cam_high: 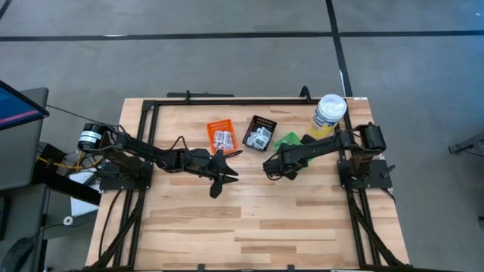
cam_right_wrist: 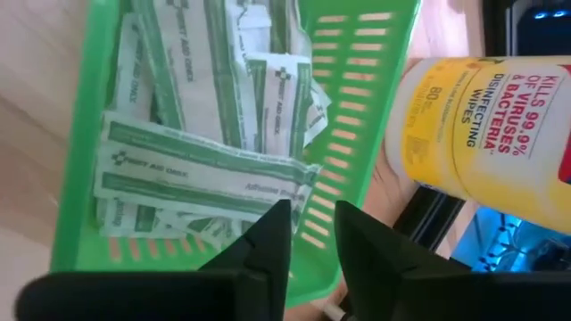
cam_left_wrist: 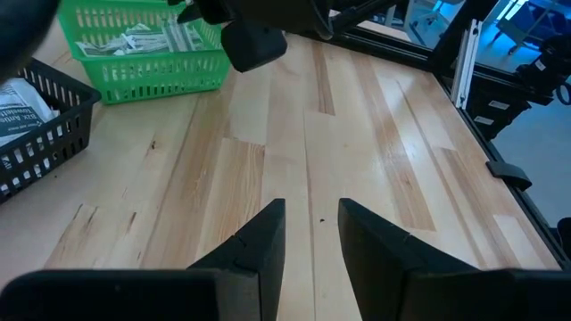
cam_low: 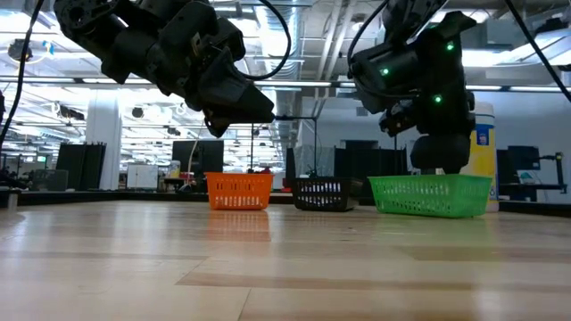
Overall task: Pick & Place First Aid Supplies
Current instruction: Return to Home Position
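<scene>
- Right gripper point(cam_right_wrist: 312, 214), fingers narrowly apart and empty, hangs above the green basket point(cam_right_wrist: 357, 116), right of centre in the high view; its drop looks done.
- Left gripper point(cam_left_wrist: 310, 212), equally narrow and empty, waits over bare table point(cam_left_wrist: 268, 152) mid-frame.
- Wrist views show green bandage packets point(cam_right_wrist: 205, 169) lying inside it, which the low view hides; the high view adds white packets point(cam_high: 224, 140) in the orange basket point(cam_high: 212, 127) and black basket point(cam_high: 266, 121).

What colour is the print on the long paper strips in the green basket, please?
Green, on long white paper strips; best in right wrist view.
</scene>
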Controlling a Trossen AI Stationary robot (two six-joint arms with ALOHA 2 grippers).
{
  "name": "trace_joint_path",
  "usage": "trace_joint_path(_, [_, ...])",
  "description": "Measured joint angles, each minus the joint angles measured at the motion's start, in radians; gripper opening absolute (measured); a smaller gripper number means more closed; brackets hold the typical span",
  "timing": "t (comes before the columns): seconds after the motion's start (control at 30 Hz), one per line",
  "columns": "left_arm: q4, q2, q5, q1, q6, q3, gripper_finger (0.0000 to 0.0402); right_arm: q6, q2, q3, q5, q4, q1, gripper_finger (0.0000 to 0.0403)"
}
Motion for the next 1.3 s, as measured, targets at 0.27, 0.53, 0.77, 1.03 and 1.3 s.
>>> trace_joint_path(0.27, [0.000, 0.000, 0.000, 0.000, 0.000, 0.000, 0.0106, 0.047, -0.025, 0.002, 0.092, -0.022, 0.045, 0.0101])
trace_joint_path(0.53, [0.001, 0.000, -0.099, 0.000, 0.007, 0.000, 0.0106, -0.096, -0.173, 0.003, 0.111, 0.047, 0.183, 0.0102])
trace_joint_path(0.77, [0.006, 0.000, -0.105, -0.017, 0.008, 0.000, 0.0106, -0.292, -0.286, 0.003, 0.220, 0.194, 0.317, 0.0102])
trace_joint_path(1.03, [0.007, 0.000, -0.112, -0.064, 0.039, 0.000, 0.0106, -0.258, -0.306, 0.003, 0.280, 0.196, 0.368, 0.0102])
trace_joint_path(1.3, [0.007, 0.000, -0.111, -0.066, 0.009, 0.000, 0.0106, -0.271, -0.283, 0.003, 0.256, 0.185, 0.356, 0.0102])
